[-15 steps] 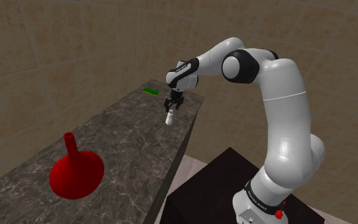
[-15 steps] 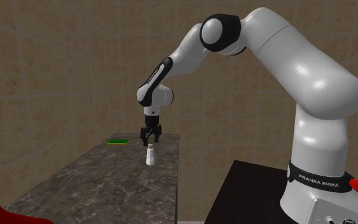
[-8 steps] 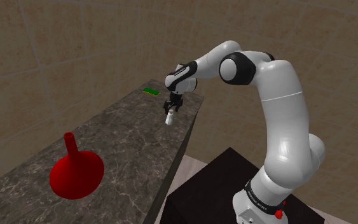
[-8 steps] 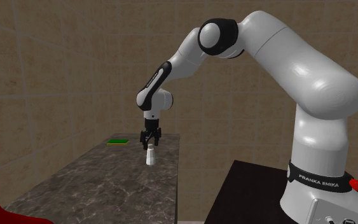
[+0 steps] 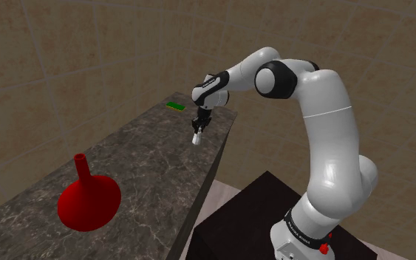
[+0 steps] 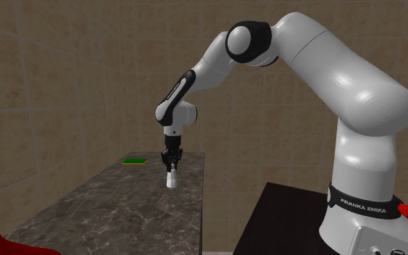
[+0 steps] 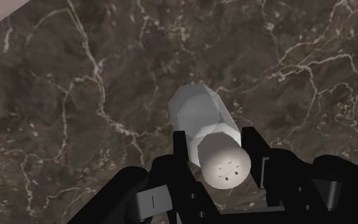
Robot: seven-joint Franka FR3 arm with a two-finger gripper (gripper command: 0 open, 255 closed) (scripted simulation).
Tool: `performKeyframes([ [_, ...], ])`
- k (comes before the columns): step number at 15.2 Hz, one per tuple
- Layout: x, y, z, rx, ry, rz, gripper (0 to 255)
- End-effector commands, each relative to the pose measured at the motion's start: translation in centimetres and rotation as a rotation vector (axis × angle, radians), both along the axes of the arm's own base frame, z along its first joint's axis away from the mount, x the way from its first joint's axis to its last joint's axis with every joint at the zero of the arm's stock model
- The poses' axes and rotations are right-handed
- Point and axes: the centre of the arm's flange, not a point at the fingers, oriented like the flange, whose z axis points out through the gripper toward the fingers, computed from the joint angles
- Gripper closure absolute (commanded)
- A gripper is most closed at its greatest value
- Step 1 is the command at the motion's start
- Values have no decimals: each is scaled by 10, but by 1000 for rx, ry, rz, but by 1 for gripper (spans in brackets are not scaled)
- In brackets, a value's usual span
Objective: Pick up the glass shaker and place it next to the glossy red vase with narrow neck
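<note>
Dark marbled counter (image 5: 154, 164) runs along a tiled wall (image 5: 88, 59). White arm (image 5: 326, 125), lettered "FRANKA EMIKA" on its base band, reaches from the black stand (image 5: 249, 216) over the counter's far end. Red vase (image 5: 88, 201) stands at the near end, well apart, with bare counter between. Flat green pad (image 5: 174, 105) lies near the far corner. Whitish shaker (image 7: 204, 124) stands by the stand-side edge. The gripper (image 6: 171, 168) now pinches its cap; half a second ago the fingers stood apart.

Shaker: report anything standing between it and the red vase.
Nothing visible does. The claw clasps the white shaker at the far end of the counter; the red vase stands toward its near end, with only bare marbled counter between. The green block lies beyond the shaker, off that path.
</note>
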Motion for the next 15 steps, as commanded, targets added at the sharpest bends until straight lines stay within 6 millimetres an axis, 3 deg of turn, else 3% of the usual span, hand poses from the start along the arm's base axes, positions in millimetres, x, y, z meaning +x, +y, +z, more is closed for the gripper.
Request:
performKeyframes([
  [1, 0, 0, 0, 0, 0, 0, 255],
  [5, 0, 0, 0, 0, 0, 0, 255],
  [15, 0, 0, 52, 0, 0, 0, 255],
])
